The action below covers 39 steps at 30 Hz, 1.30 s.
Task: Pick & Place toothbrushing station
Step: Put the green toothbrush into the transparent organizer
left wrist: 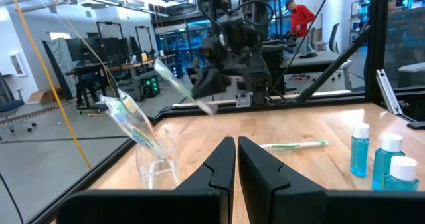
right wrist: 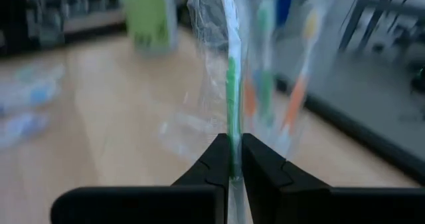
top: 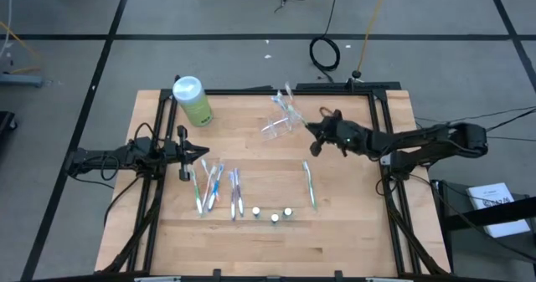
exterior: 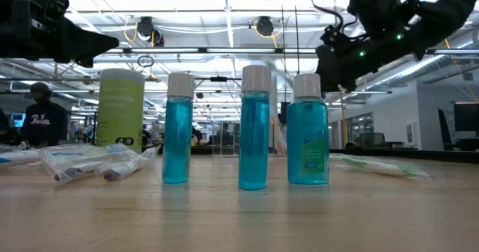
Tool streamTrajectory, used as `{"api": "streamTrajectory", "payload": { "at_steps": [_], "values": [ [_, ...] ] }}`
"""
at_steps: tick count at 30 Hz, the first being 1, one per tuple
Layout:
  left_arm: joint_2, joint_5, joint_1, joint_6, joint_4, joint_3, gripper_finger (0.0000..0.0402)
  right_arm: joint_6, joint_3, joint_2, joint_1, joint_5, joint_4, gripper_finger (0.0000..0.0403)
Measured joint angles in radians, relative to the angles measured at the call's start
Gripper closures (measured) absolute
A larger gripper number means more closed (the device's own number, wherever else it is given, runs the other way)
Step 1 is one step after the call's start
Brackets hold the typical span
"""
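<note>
The right gripper's (right wrist: pixel 236 159) two dark fingers are pinched on a green-handled toothbrush in a clear wrapper (right wrist: pixel 232 84), the handle standing up between the pads in the right wrist view. In the high view that gripper (top: pixel 316 137) sits right of centre in the upper half of the frame, just beside the small see-through plastic toothbrushing station (top: pixel 283 115), which stands near the table's far edge with wrapped brushes sticking out of it.

The left gripper's (left wrist: pixel 236 159) fingers are pressed together with nothing between them — in the high view it (top: pixel 201 152) hangs at the left middle of the frame, above a loose cluster of wrapped toothbrushes (top: pixel 214 187).

From the left wrist view the station (left wrist: pixel 157 163) shows at lower left, a clear cup with wrapped brushes leaning out, and the right arm hangs beyond it.

A light-green bottle with a white cap (top: pixel 192 100) stands at upper left of the wooden table (top: pixel 352 198). Three small bottles of blue liquid with white caps (exterior: pixel 254 127) stand in a row at the centre of the low view — and one more wrapped green toothbrush (top: pixel 309 184) lies alone to their right in the high view.
</note>
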State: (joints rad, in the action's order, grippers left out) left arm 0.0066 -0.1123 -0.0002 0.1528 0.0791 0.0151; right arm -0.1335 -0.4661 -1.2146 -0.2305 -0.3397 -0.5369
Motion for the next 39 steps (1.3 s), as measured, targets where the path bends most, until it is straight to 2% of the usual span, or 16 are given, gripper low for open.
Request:
{"api": "streamTrajectory", "payload": {
  "at_steps": [3, 6, 9, 13, 25, 34, 39],
  "values": [
    [0.000, 0.000, 0.000, 0.000, 0.000, 0.000, 0.0376, 0.021, 0.047, -0.033, -0.038, 0.004, -0.230, 0.0388],
    [0.000, 0.000, 0.000, 0.000, 0.000, 0.000, 0.0376, 0.022, 0.055, -0.094, -0.076, 0.057, -0.382, 0.0388],
    [0.000, 0.003, 0.000, 0.000, 0.000, 0.000, 0.0376, 0.028, 0.039, -0.185, -0.100, 0.107, -0.500, 0.0388],
    [0.000, 0.007, 0.000, 0.000, 0.000, 0.000, 0.0376, 0.065, -0.002, -0.310, -0.136, 0.108, -0.598, 0.0388],
    [0.000, 0.007, 0.000, 0.000, 0.000, 0.000, 0.0376, 0.005, -0.184, -0.534, -0.223, 0.161, -0.647, 0.0388],
    [0.000, 0.006, 0.000, 0.000, 0.000, 0.000, 0.0376, -0.033, -0.192, -0.616, -0.235, 0.158, -0.694, 0.0388],
    [0.000, 0.006, 0.000, 0.000, 0.000, 0.000, 0.0376, -0.034, -0.191, -0.621, -0.235, 0.158, -0.672, 0.0388]
  ]
}}
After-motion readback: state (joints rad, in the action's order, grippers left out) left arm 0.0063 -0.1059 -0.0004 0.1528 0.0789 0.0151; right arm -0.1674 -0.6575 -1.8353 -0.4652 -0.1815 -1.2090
